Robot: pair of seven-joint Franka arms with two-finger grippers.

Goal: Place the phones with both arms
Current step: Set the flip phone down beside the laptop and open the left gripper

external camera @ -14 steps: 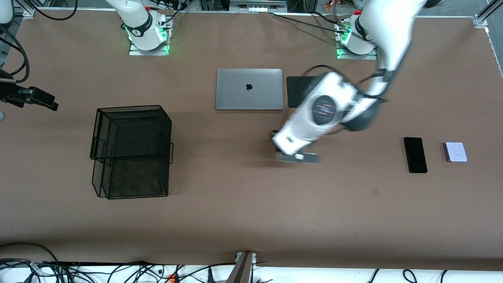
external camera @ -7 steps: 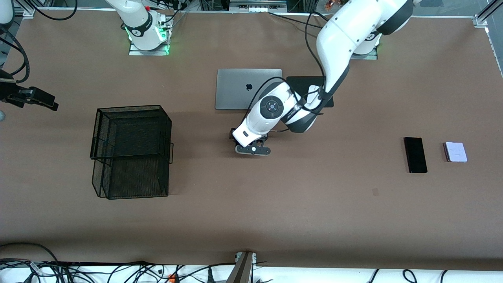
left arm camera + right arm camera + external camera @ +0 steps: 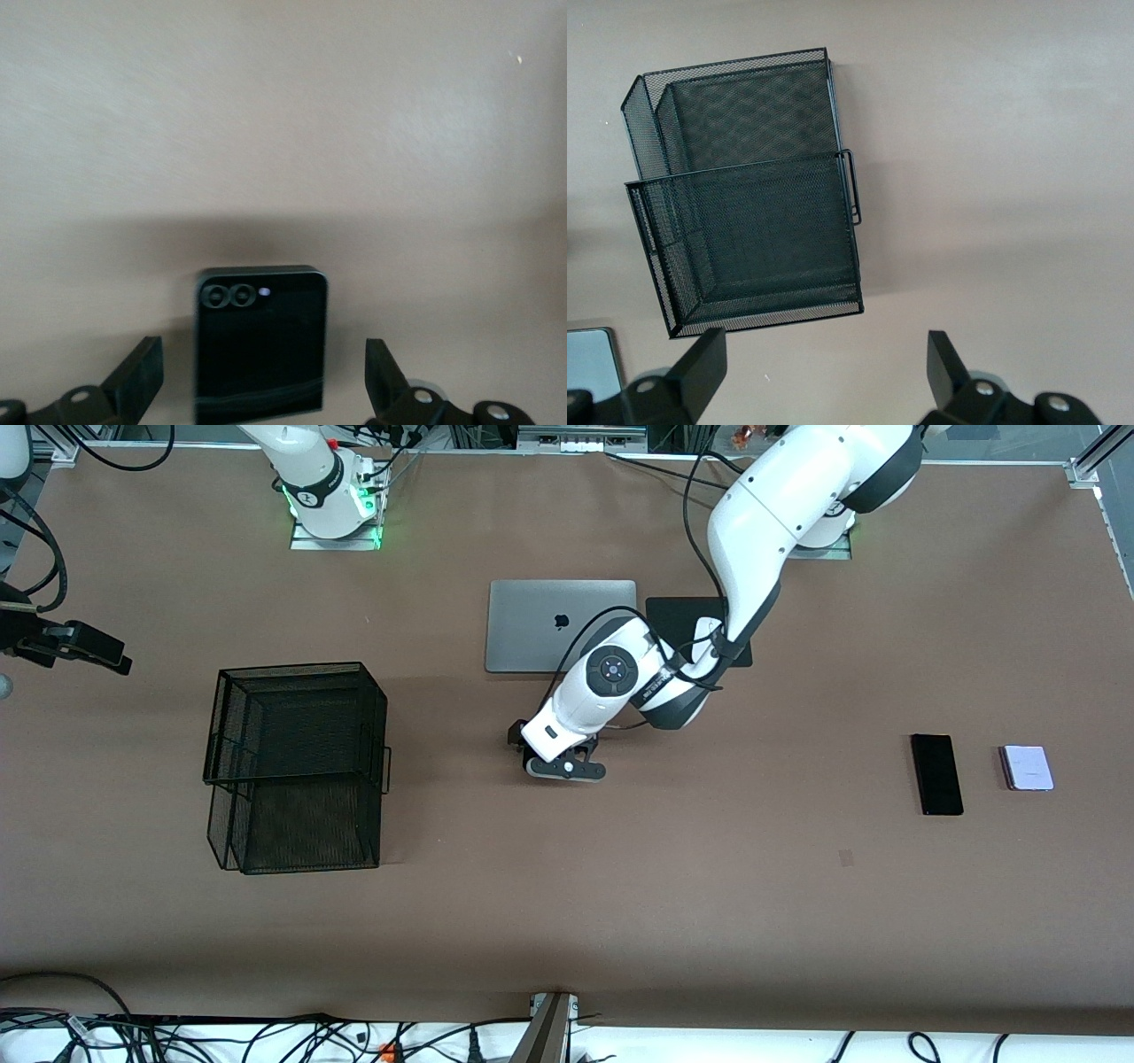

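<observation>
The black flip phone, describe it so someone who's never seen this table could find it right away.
Find the silver laptop mid-table; nearer the front camera the left gripper hangs open. The black flip phone lies on the table between its fingers. It is small and squarish with twin camera rings, unlike the long black slab and the lavender flip phone.

The white left arm reaches to mid-surface, its black hand (image 3: 542,760) low, fingers (image 3: 137,376) spread wide; the right hand (image 3: 819,376) waits open.

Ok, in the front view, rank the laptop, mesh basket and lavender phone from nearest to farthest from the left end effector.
1. Laptop: just by the left end effector, toward the bases.
2. Mesh basket: toward the right arm's end of the table.
3. Lavender phone: farthest, at the left arm's end of the table.
</observation>
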